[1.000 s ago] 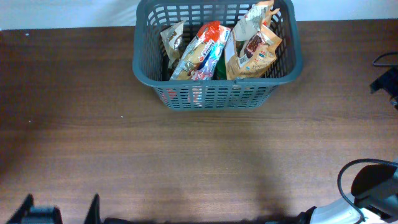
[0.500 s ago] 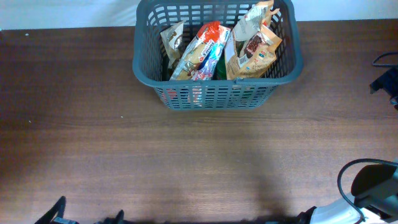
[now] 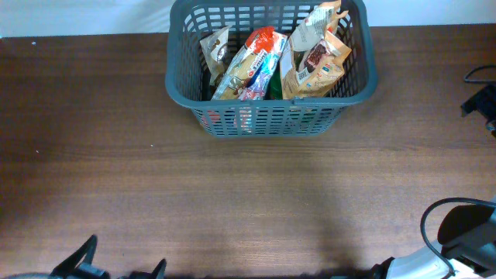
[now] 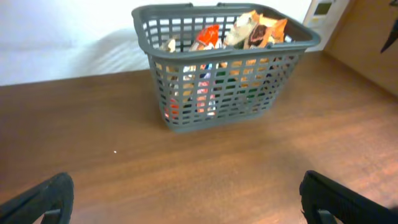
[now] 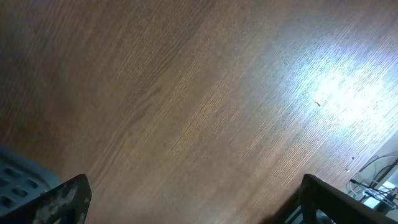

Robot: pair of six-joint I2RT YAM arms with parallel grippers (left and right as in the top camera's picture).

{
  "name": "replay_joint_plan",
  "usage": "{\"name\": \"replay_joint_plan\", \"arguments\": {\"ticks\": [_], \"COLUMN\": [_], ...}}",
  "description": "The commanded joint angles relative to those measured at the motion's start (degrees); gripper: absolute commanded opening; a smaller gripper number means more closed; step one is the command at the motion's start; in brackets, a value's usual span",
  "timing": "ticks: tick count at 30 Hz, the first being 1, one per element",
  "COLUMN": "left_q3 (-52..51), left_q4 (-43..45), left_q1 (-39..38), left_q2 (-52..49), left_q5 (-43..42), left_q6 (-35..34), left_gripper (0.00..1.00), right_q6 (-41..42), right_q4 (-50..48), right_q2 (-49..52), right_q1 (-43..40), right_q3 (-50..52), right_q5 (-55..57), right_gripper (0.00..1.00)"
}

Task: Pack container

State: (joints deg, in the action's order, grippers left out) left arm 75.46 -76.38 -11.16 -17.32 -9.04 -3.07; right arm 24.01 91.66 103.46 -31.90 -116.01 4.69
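Container [image 3: 267, 118] sits top-centre in the overhead, long axis left-right, ahead and to the right of the left gripper [image 4: 186, 190], whose jaws are spread wide. Right gripper [image 5: 194, 186] looks spread too and is probably farther off, but that's hard to tell.

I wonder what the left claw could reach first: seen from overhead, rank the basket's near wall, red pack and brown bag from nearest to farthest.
From the left gripper, bottom left of the view:
1. The basket, its near wall, ahead and to the right.
2. The red pack, mid-basket.
3. The brown bag, on the right side.
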Motion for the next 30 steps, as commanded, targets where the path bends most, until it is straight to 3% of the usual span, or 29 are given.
{"name": "replay_joint_plan", "arguments": {"ticks": [1,4,9,12,23,30], "left_q3": [-7.0,-14.1,-32.7,-40.7,-62.1,-67.4], "left_q4": [5.4,14.3,40.4,49.1,68.0,72.2], "left_q1": [0.3,0.4,1.0,2.8,10.6,12.1], "left_q2": [0.0,0.0,0.7,3.3,16.3,16.8], "left_q5": [-1.1,-1.1,-1.1,-1.3,-1.1,1.0], "left_q6": [0.1,0.1,2.9,2.8,2.8,2.8], "left_gripper": [0.99,0.99,0.99,0.99,0.99,0.99], "right_q6": [0.5,0.5,0.5,0.5,0.5,0.5], "right_q4": [0.0,0.0,0.0,0.0,0.0,0.0], "right_q2": [-0.9,-0.9,-0.9,-0.9,-0.9,-0.9], "right_q1": [-0.3,-0.3,-0.3,-0.3,-0.3,-0.3], "right_q3": [0.1,0.1,0.1,0.1,0.1,0.1], "right_q5": [0.1,0.1,0.1,0.1,0.1,0.1], "right_gripper": [0.99,0.99,0.99,0.99,0.99,0.99]}}
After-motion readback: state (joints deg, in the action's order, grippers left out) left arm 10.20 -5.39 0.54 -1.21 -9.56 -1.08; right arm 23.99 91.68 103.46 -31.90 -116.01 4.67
